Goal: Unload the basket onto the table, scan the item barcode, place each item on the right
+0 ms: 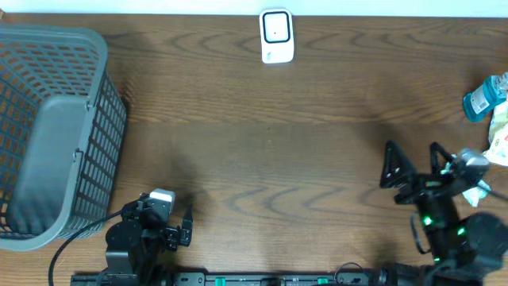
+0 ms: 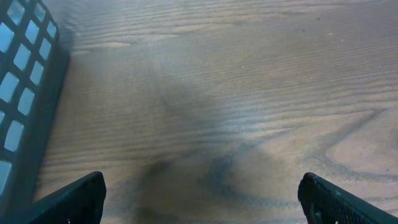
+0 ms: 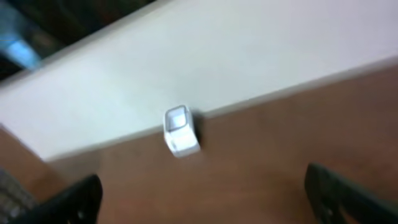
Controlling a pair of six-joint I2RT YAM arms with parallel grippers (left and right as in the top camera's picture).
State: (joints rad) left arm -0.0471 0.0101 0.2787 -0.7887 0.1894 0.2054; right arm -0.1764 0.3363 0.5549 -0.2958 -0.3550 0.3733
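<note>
Hovering low over the wood at the near edge, the left gripper [image 2: 202, 198] has its two dark fingers [image 2: 78, 198] spread as wide as they go, with nothing between them but the table [image 2: 249, 81] grain and a soft shadow. Close on its left stands a grey plastic basket [image 1: 48, 135], whose lattice side fills the left margin of the left wrist view; the basket and the fingers are apart. The right gripper [image 1: 413, 155] is likewise open and empty, its black fingers parted in a broad V that points toward the far edge of the table. Just to its right, near the wrist, lies a white packet [image 1: 500, 135] with coloured print, partly out of view, and a little farther ahead on that same side lies a small blue bottle [image 1: 482, 99] with a pale cap, at a slant on the wood. Which of the two carries the barcode cannot be told, and neither is touched by a finger. Far ahead of the right gripper and off to its left, a small white scanner [image 1: 276, 36] stands at the far edge, where the brown top meets a white surface [image 3: 217, 56]; the right wrist view shows it small and blurred between the open fingertips, well apart from both grippers.
</note>
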